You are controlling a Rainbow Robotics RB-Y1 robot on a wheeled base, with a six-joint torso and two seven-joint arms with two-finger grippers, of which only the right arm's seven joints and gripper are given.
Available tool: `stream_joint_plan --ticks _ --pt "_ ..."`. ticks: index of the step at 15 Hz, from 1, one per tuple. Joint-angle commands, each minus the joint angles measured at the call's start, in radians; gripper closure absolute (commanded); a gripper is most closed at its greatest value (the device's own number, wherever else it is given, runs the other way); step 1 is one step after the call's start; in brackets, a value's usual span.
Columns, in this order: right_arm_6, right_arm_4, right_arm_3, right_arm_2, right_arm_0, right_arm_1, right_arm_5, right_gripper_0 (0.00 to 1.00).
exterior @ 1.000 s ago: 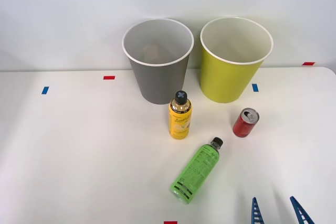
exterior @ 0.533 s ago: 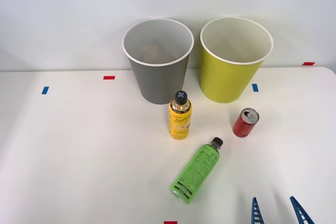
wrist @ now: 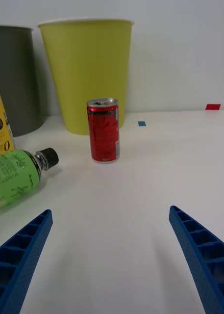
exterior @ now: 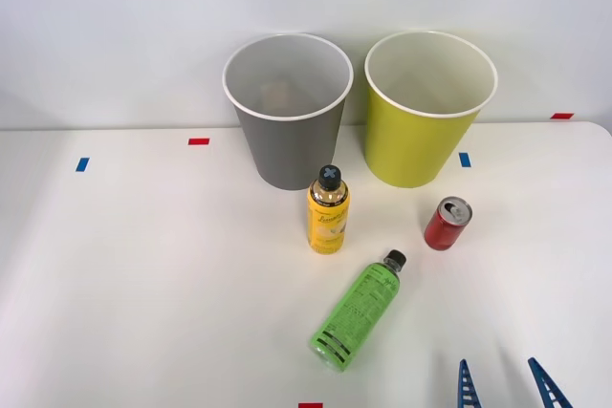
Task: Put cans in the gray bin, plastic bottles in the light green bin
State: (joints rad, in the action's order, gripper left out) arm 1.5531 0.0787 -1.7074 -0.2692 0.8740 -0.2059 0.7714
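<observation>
Right now I have the end effector (exterior: 507, 384) low at the near right of the bench (exterior: 143, 274), its blue fingers (wrist: 23, 255) spread wide with nothing between them. Ahead of it the can (wrist: 104, 130) stands upright, apart from everything, in front of the lime bin (exterior: 426, 112). Left of the can the green bottle (exterior: 359, 312) lies on its side, cap toward the bins. Beyond it the yellow bottle (exterior: 328, 212) stands just before the gray bin (exterior: 287, 112).

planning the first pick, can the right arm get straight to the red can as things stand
Probably yes: the right gripper is open, the red can stands upright ahead with bare table between, and the green bottle lies off to one side.
</observation>
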Motion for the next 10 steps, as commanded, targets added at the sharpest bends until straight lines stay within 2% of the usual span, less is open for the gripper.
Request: stream_joint_plan --ticks 1,4,10 --pt "0.01 -0.007 0.009 0.019 -0.003 0.014 0.029 0.18" --pt "0.018 -0.011 -0.011 0.039 -0.009 0.017 0.031 0.18" --pt "0.001 0.018 -0.015 0.031 -0.116 0.036 -0.05 0.18"
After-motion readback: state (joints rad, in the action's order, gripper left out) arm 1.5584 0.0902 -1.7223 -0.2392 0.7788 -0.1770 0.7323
